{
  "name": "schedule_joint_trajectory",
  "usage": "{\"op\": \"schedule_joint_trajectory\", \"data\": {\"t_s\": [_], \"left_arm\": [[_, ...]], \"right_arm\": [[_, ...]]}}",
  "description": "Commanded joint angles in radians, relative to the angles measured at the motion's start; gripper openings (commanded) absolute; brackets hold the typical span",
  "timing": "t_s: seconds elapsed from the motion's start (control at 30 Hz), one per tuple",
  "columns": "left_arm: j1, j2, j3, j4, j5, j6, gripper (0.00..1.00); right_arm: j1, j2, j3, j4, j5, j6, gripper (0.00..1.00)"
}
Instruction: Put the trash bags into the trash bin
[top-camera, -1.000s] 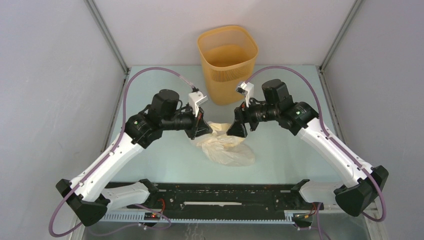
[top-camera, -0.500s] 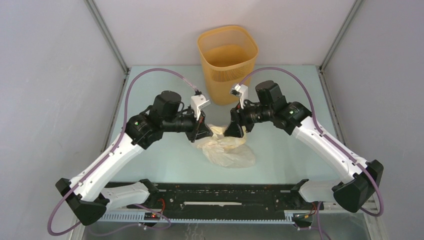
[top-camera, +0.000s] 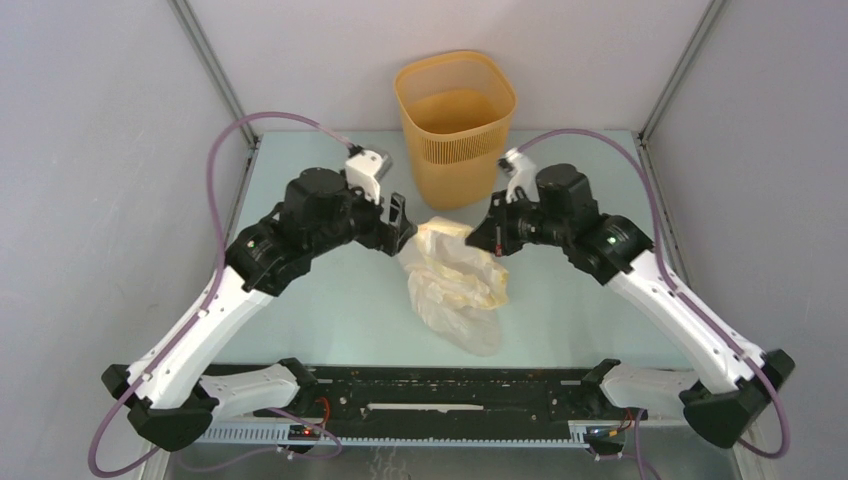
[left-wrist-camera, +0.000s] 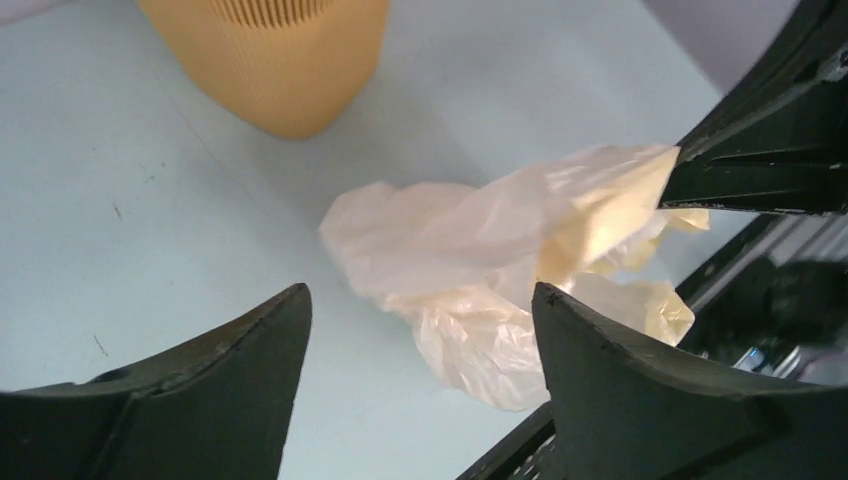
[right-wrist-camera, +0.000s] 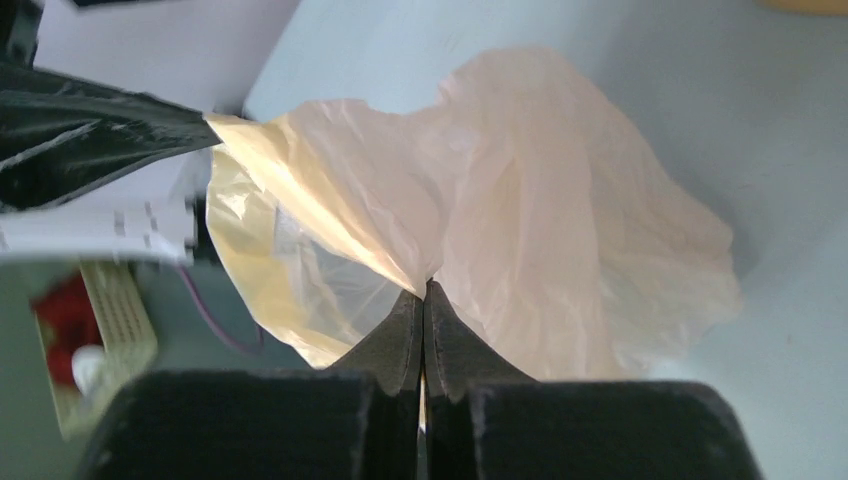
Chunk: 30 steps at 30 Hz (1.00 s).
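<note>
One step in hand, by judgement: lift and carry of thin, crinkly, translucent cream-white plastic bag with pale yellow rim band (top-camera: 455, 285) to orange-yellow plastic wastebasket with rounded-square mouth and slotted band just below rim. Wastebasket upright at middle of far edge of pale green surface (top-camera: 330, 300); bag not yet inside.

Handling, advised:
- No slackening of right-side pinch during travel.
- Raise well above wastebasket rim before crossing, given long tail trailing toward near edge.
- Slow pace; film light, prone to snag on rim or tip wastebasket.
- Second pinch by left side on loose rim band, likely useful for gathering bulk narrower than mouth.
- Release only with most of bag below rim.

State of right fingers (right-wrist-camera: 424, 310): fully shut, thin fold of bag clamped between tips, film fanning out to both sides.

State of left fingers (top-camera: 398, 215): spread wide, nothing held, just beside bag's left-hand edge; touching or narrowly apart, not to be told.

Bag position: above mid-surface between both sets of fingers, upper part bunched at pinch just nearside of wastebasket base, lower part hanging in air toward near edge.
</note>
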Motion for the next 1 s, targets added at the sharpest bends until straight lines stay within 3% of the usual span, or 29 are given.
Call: {"op": "schedule_joint_trajectory", "data": {"t_s": [0.0,0.13,0.23,0.4,0.73,0.87,0.97], "left_arm": [[0.032,-0.008,0.106,0.037,0.024,-0.162,0.9],[0.032,0.012,0.067,0.2,0.327,-0.274,0.96],[0.025,0.025,0.029,0.275,0.435,-0.322,1.0],[0.02,0.08,0.016,0.23,0.421,-0.328,1.0],[0.028,0.319,0.097,0.03,0.292,-0.334,0.99],[0.052,0.313,0.076,0.069,0.319,-0.346,0.77],[0.069,0.264,0.025,0.141,0.321,-0.344,0.46]], "right_arm": [[-0.007,-0.084,-0.001,0.03,0.45,0.374,0.0],[-0.033,-0.098,0.001,0.059,0.587,0.675,0.0],[-0.015,-0.08,0.031,0.069,0.648,0.776,0.0],[-0.006,-0.049,0.09,0.049,0.687,0.848,0.0],[-0.003,-0.056,0.163,0.032,0.597,0.829,0.0],[-0.002,-0.091,0.132,0.018,0.562,0.799,0.0],[-0.007,-0.121,0.103,-0.025,0.558,0.768,0.0]]}}
